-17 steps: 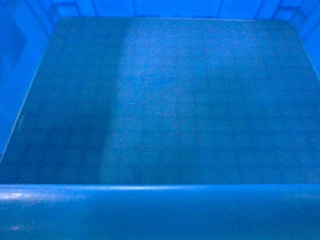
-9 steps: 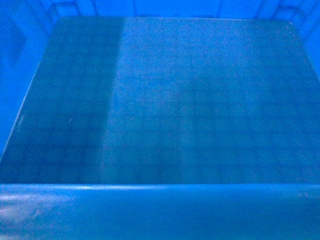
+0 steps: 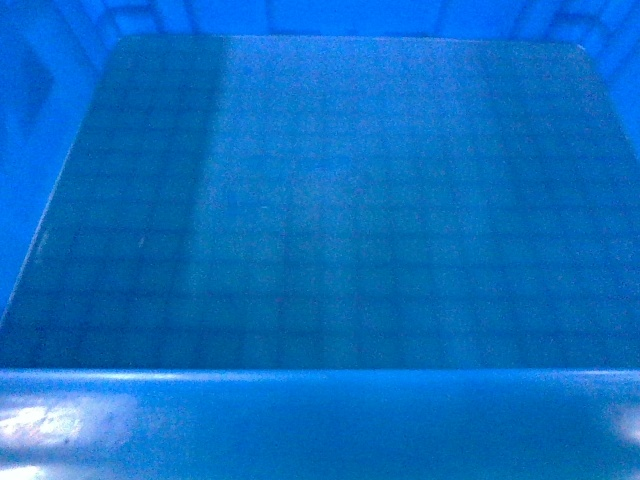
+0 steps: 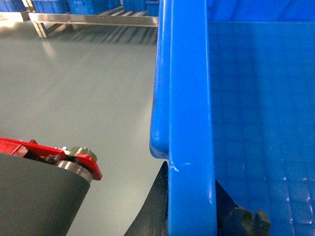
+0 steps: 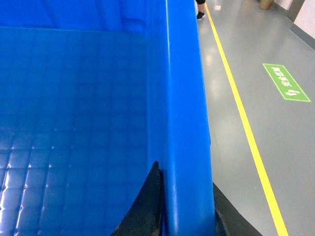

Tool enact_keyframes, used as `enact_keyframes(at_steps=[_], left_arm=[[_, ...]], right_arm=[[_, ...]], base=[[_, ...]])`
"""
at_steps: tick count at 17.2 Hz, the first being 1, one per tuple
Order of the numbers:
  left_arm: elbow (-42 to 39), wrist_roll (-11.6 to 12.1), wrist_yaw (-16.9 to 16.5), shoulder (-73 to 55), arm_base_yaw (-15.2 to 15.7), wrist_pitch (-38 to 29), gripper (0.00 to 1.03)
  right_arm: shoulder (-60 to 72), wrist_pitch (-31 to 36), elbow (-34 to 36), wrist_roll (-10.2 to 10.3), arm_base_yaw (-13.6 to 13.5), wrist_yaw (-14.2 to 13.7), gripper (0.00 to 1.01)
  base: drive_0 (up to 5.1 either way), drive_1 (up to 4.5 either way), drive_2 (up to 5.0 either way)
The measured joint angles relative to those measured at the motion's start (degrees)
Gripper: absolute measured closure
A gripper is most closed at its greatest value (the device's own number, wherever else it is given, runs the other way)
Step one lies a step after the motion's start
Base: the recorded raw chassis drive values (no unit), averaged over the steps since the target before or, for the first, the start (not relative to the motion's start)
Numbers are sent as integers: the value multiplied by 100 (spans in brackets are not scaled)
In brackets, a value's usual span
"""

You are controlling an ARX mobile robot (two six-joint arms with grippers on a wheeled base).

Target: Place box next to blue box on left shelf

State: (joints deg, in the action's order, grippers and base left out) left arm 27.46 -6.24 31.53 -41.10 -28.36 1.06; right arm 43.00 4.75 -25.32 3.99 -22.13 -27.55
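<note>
The box [image 3: 320, 220], a large bright-blue crate with a grid-patterned floor, fills the whole head view. Its near rim [image 3: 320, 420] runs along the bottom. My left gripper [image 4: 191, 196] is shut on the box's left rim [image 4: 189, 98], one black finger outside the wall and one inside. My right gripper [image 5: 186, 196] is shut on the right rim [image 5: 184, 98] the same way. The box hangs above the grey floor. A low metal rack [image 4: 93, 18] carrying blue boxes stands far off; I cannot tell whether it is the left shelf.
Grey floor [image 4: 83, 93] lies to the box's left. To its right a yellow line [image 5: 246, 128] and a green floor sign [image 5: 286, 82] mark the floor. A person's shoe [image 5: 201, 14] shows at the top. A red and grey robot part [image 4: 78, 160] sits low left.
The box keeps its place in the head view. The pale reflection on its floor has spread and shifted left, and bright glare patches have appeared on the near rim.
</note>
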Motion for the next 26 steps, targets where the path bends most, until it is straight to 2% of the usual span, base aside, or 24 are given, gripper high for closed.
enact_keyframes(at_steps=[26], left_arm=[[0,-2,0,9,-7,0,96]], right_arm=[[-22,-2,0,-22,-2,-22,91]], base=[[-154,-154,-154]])
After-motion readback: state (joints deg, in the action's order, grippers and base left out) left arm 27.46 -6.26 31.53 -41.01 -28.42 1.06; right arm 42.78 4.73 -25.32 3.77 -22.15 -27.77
